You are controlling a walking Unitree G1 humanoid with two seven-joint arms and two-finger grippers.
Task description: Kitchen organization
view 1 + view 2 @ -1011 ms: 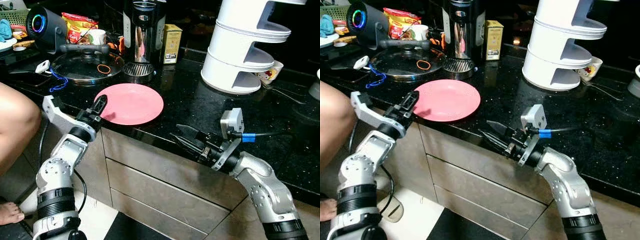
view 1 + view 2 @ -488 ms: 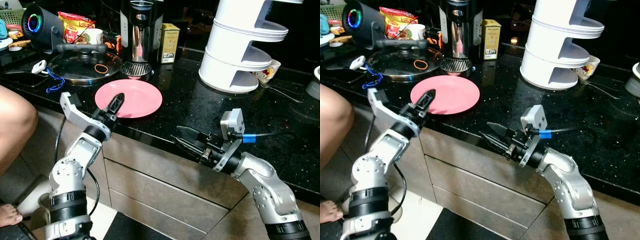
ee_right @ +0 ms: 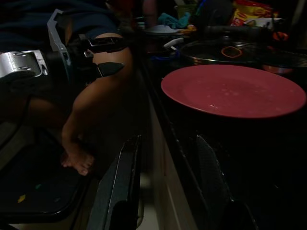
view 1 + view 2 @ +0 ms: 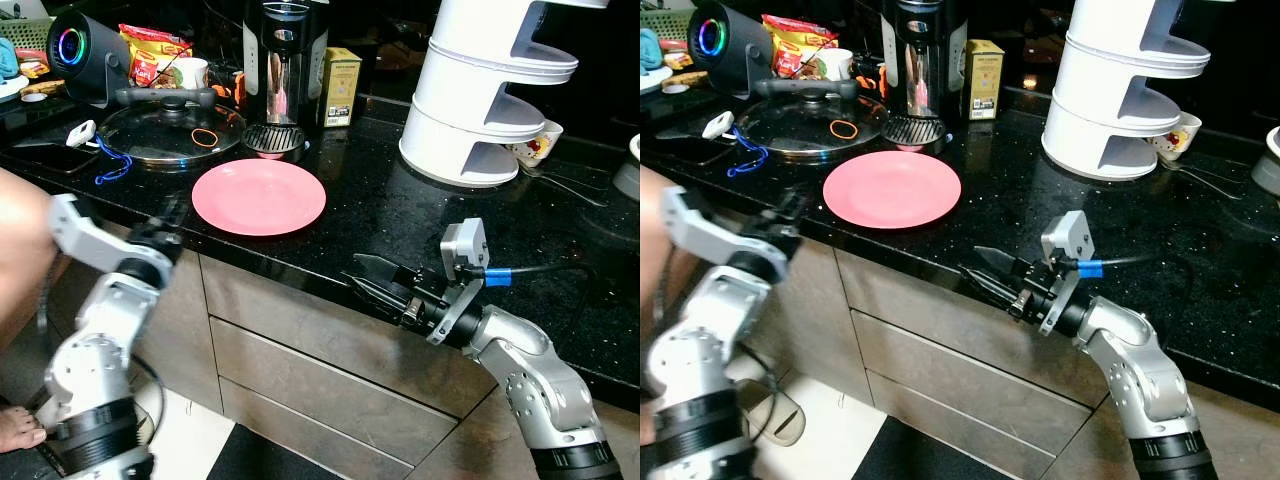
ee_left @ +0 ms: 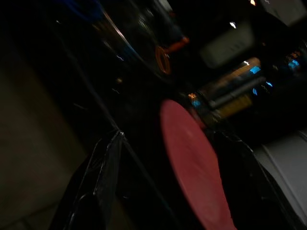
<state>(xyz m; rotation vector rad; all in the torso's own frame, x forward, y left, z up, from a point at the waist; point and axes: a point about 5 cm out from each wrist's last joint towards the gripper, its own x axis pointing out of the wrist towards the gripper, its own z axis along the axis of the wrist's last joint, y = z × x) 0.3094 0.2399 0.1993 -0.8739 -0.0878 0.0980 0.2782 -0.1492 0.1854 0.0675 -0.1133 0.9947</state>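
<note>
A pink plate (image 4: 258,197) lies flat on the black counter (image 4: 400,215), close to its front edge. My left gripper (image 4: 168,218) hangs blurred just off the counter edge, to the left of the plate and apart from it. In the left wrist view its dark fingers (image 5: 103,177) stand open, with the plate (image 5: 192,163) beyond them. My right gripper (image 4: 365,277) is open and empty at the counter's front edge, right of the plate and pointing toward it. In the right wrist view its fingers (image 3: 120,191) are spread, facing the plate (image 3: 232,90).
Behind the plate stand a glass pot lid (image 4: 170,130), a coffee machine (image 4: 285,70) and a yellow box (image 4: 342,85). A white tiered rack (image 4: 490,90) with a cup (image 4: 537,145) beside it is at the back right. A person's leg (image 4: 18,250) is at the left. Drawers (image 4: 330,370) run under the counter.
My left gripper has pulled back from over the plate's left rim, leftward off the counter edge. The plate has shifted a little back from the counter's front edge, and the right arm has stayed put.
</note>
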